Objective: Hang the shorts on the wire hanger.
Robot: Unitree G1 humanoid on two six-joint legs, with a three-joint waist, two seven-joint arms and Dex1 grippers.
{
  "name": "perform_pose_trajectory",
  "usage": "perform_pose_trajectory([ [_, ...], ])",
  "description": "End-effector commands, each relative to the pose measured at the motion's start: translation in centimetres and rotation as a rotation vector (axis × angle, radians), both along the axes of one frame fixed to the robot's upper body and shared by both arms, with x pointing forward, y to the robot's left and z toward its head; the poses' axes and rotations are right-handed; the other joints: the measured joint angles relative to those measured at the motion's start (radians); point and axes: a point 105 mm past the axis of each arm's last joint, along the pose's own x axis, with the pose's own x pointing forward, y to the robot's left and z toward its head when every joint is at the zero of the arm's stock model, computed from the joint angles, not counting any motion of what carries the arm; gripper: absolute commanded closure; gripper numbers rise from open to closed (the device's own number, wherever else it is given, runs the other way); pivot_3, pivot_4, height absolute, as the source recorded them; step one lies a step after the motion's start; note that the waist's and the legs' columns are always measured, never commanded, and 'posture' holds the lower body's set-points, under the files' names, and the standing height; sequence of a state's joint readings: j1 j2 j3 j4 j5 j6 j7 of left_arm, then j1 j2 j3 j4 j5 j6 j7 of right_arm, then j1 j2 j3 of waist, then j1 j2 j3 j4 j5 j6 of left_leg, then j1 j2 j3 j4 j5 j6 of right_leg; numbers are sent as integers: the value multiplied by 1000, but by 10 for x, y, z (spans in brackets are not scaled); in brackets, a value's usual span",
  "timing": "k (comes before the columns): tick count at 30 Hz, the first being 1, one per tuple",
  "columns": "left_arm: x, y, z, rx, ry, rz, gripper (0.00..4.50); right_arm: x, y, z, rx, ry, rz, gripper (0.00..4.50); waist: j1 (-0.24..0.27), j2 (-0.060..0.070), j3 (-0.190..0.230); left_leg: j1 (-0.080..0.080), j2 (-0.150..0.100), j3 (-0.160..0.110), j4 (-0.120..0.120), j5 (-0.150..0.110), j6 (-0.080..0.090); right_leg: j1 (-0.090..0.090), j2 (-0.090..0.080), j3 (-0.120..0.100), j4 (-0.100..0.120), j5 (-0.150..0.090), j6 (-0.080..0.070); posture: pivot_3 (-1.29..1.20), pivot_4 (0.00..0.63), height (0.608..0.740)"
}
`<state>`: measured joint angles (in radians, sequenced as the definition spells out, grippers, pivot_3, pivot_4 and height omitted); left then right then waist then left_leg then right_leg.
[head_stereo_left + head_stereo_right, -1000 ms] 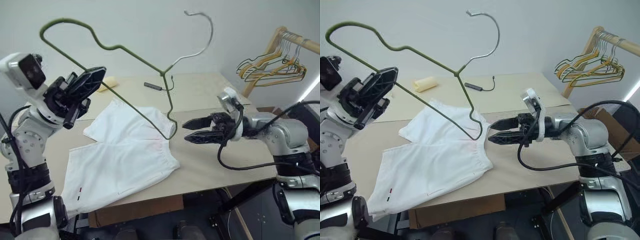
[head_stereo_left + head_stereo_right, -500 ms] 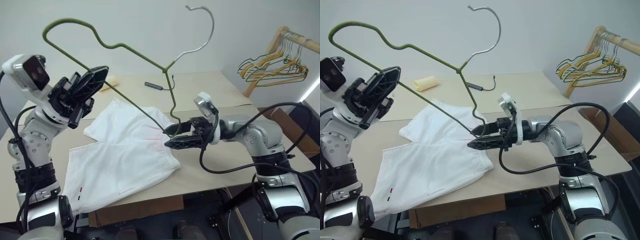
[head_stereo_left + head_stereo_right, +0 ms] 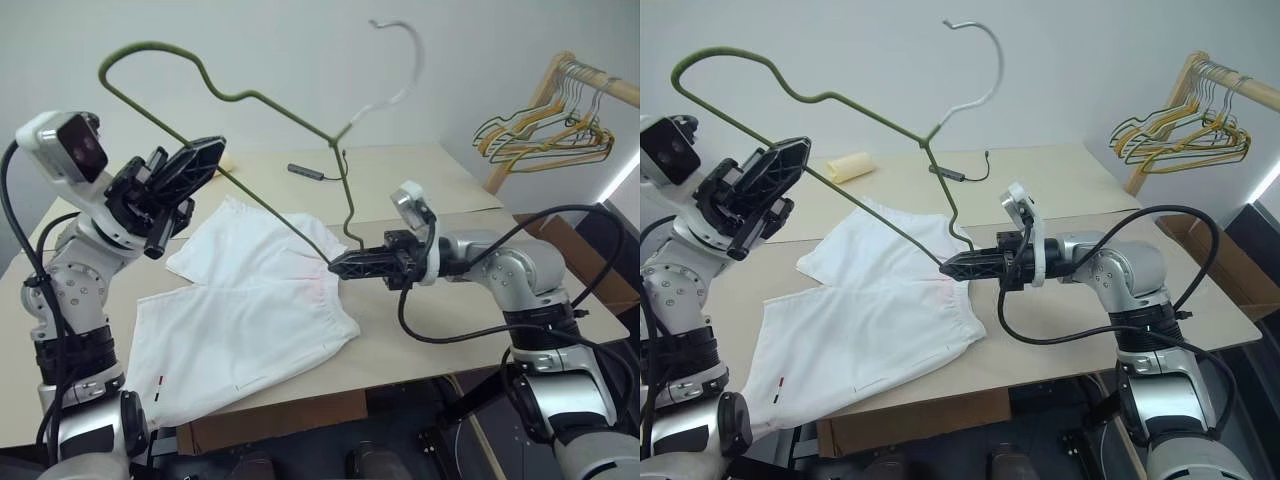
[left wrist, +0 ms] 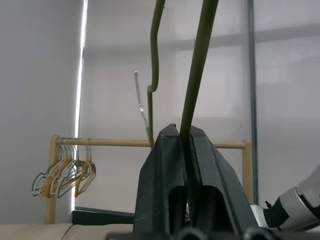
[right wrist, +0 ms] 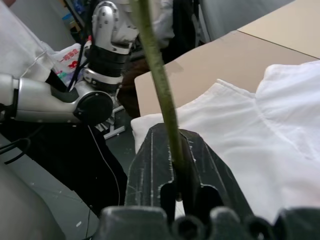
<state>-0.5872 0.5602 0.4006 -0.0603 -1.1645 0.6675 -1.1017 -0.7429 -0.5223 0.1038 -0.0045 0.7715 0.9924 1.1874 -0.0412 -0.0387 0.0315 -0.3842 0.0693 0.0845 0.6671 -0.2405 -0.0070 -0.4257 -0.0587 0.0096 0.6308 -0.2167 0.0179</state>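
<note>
The left gripper (image 3: 190,165) is clamping the wire hanger (image 3: 250,100) aloft, its bar slanting down to the right gripper (image 3: 958,266), pinched on the far end (both jaws closed). The shorts (image 3: 250,310) are lying flat on the table (image 3: 440,330) directly below.
</note>
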Motion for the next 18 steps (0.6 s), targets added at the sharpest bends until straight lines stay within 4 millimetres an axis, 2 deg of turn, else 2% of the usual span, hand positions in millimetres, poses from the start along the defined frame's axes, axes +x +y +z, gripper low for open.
perform_pose_trajectory([
  [1,-2,-8,-2,30,-26,-5,4500,6,-5,13,31,-39,-46,4484,0,0,0,0,0,0,0,0,0,0,0,0,0,0,0,8,0,740],
  [2,0,-8,-6,35,-14,4,4500,7,-5,13,32,-38,-50,4484,-1,0,0,0,0,0,0,0,0,0,0,0,0,0,0,7,0,740],
  [5,9,-10,-17,65,34,44,3773,6,-5,14,35,-42,-52,4500,-1,0,0,0,0,0,0,0,0,0,0,0,-1,0,0,1,0,740],
  [8,20,-13,-35,148,90,111,2776,5,-8,19,55,-47,-63,4500,1,0,0,0,0,0,0,0,0,0,0,0,0,1,-1,-1,0,740],
  [9,25,-15,-44,200,113,137,2453,6,-9,21,61,-45,-73,4500,1,0,0,0,0,0,0,0,0,0,0,0,0,1,-1,-1,0,740],
  [11,38,-19,-89,447,181,234,1811,8,-16,22,63,-26,-118,4500,0,0,0,0,0,0,0,0,0,0,0,0,0,1,-1,5,0,740],
  [13,42,-14,-129,623,232,282,1267,11,-27,16,47,30,-172,4500,0,1,0,1,0,1,-1,0,0,0,0,0,-1,1,-2,1,0,740],
  [14,42,-12,-140,676,236,296,935,11,-34,11,29,50,-198,4500,0,1,0,1,0,1,-1,0,0,0,0,1,-1,2,-3,0,0,740],
  [17,36,-7,-151,758,202,322,79,8,-57,-7,-19,143,-274,4500,1,0,0,-2,0,1,-1,0,0,-2,-1,0,-1,3,-6,-1,0,740],
  [18,36,-6,-152,783,185,338,29,5,-69,-16,-28,200,-308,4500,2,0,0,-4,0,1,-1,0,0,-5,-1,0,-1,3,-6,2,0,740],
])
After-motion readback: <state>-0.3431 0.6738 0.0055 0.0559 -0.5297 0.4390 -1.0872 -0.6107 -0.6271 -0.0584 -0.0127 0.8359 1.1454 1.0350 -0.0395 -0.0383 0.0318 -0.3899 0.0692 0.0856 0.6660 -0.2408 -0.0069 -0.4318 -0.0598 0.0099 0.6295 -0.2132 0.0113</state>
